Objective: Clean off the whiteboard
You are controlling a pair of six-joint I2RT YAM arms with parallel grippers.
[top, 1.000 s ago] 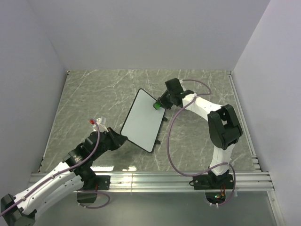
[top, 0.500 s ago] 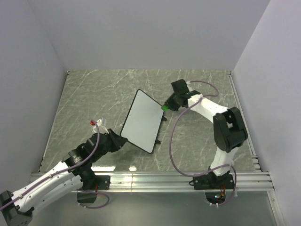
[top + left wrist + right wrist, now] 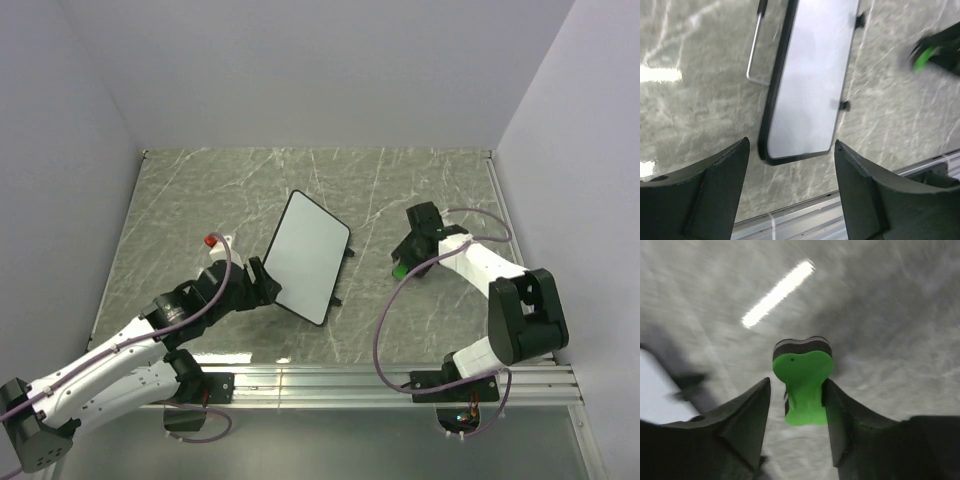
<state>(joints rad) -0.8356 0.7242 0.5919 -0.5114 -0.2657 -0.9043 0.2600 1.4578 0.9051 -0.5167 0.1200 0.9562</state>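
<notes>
The whiteboard (image 3: 307, 257) lies on the marble tabletop with its white face free of marks; in the left wrist view the whiteboard (image 3: 812, 85) stretches away just ahead of my fingers. My left gripper (image 3: 262, 283) (image 3: 790, 170) is open beside the board's near-left corner, with nothing between its fingers. My right gripper (image 3: 405, 262) (image 3: 796, 385) is right of the board, low over the table. The green eraser (image 3: 399, 270) (image 3: 804, 382) stands between its parted jaws, against the right finger, with a gap to the left finger. A corner of the whiteboard (image 3: 657, 390) shows at that view's left edge.
An aluminium rail (image 3: 350, 380) (image 3: 840, 220) runs along the table's near edge. A thin wire stand (image 3: 752, 55) pokes out from under the board's left side. Grey walls close the table at the back and both sides. Purple cables loop off both arms.
The right gripper carried the eraser off the board's far-right corner, right and nearer, and its jaws have parted. The left gripper has let go of the board's near-left edge and opened.
</notes>
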